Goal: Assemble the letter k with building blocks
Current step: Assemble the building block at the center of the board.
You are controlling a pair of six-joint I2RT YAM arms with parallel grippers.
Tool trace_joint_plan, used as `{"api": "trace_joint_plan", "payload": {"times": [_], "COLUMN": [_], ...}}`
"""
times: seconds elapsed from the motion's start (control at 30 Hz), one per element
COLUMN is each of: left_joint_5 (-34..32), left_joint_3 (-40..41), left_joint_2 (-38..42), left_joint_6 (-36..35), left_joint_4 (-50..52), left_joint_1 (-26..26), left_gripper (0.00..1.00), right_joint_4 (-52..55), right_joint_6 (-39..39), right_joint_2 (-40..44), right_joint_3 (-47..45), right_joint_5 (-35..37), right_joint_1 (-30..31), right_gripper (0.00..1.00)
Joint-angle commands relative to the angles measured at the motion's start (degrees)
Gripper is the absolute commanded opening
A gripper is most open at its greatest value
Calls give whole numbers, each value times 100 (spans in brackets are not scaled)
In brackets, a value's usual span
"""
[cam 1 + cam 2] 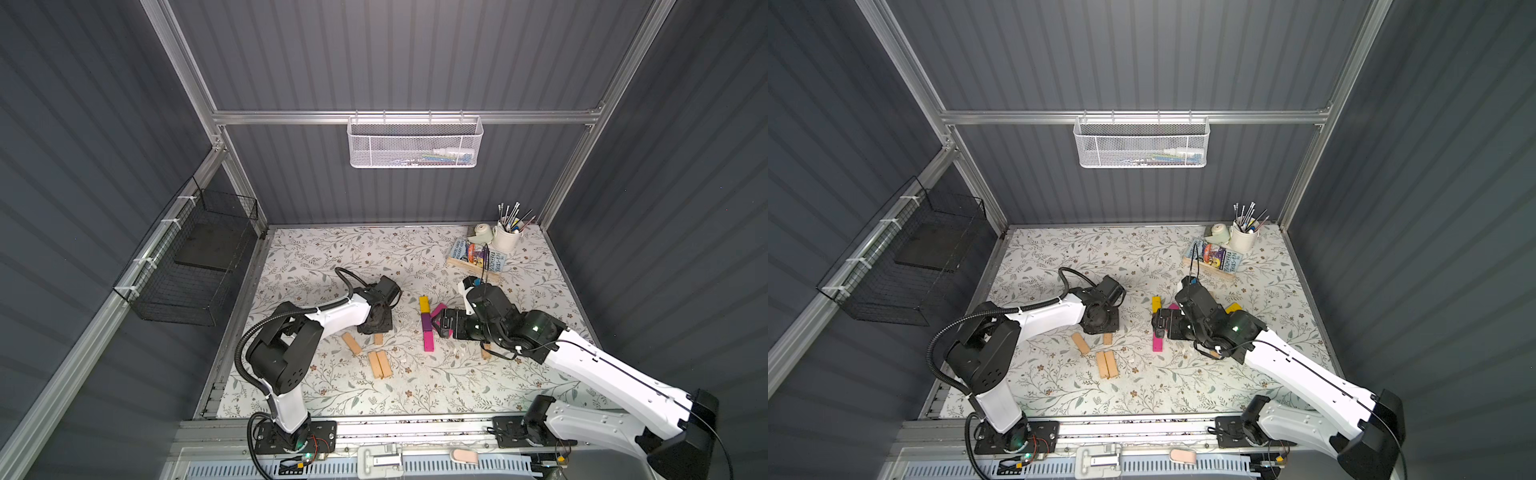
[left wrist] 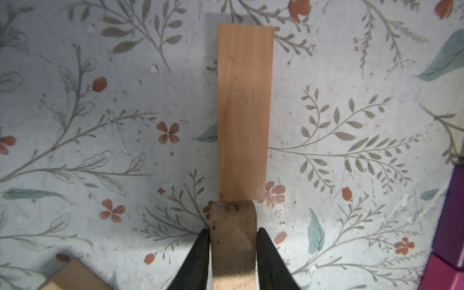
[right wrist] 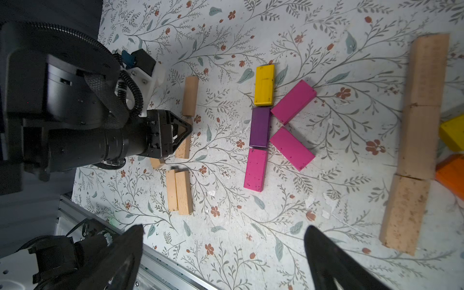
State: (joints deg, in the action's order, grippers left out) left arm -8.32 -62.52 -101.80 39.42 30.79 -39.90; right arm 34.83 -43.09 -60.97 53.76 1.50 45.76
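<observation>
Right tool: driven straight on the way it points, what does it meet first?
Probably bare flowered mat: the open right tool angles down at it, nothing between its fingers. The closest thing beyond is the stem's near magenta bar; depth is unclear, so it might clip that bar's end.

The desk (image 1: 374, 253) wears a floral cover, pale with leafy sprigs and small red blossoms. At its one o'clock corner stands a white mug (image 1: 508, 239) full of brushes (image 1: 512, 212), with a tape roll (image 1: 481, 232) just beside it at nine o'clock. Near them a book (image 1: 478, 252) sits in a wooden tray (image 1: 459, 263). At twelve o'clock a white mesh basket (image 1: 415, 145) hangs from the rear rail (image 1: 291, 117). At ten o'clock a black wire basket (image 1: 195, 286) hangs off the side rail (image 1: 166, 226), with a dark slab (image 1: 208, 249) inside. Grey ribbed walls (image 1: 395, 54) stand all round.
</observation>
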Motion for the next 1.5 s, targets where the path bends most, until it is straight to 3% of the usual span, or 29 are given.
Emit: {"api": "trace_joint_plan", "payload": {"times": [0.0,0.9,1.47], "left_joint_5": [-56,-32,-40], "left_joint_3": [-149,-235,-228], "left_joint_2": [-42,-174,-134], "left_joint_6": [3,66,74], "left_joint_4": [160,138,156], "left_joint_1": [44,63,75], "left_gripper": [32,30,36], "right_joint_4": [38,51,35], "right_joint_6": [-13,-6,-9], "right_joint_2": [-20,-49,-38], "right_joint_3": [-32,-33,-49], "right_joint_5": [37,25,13], "right_joint_1": [3,4,3], "right_gripper": [99,99,99]}}
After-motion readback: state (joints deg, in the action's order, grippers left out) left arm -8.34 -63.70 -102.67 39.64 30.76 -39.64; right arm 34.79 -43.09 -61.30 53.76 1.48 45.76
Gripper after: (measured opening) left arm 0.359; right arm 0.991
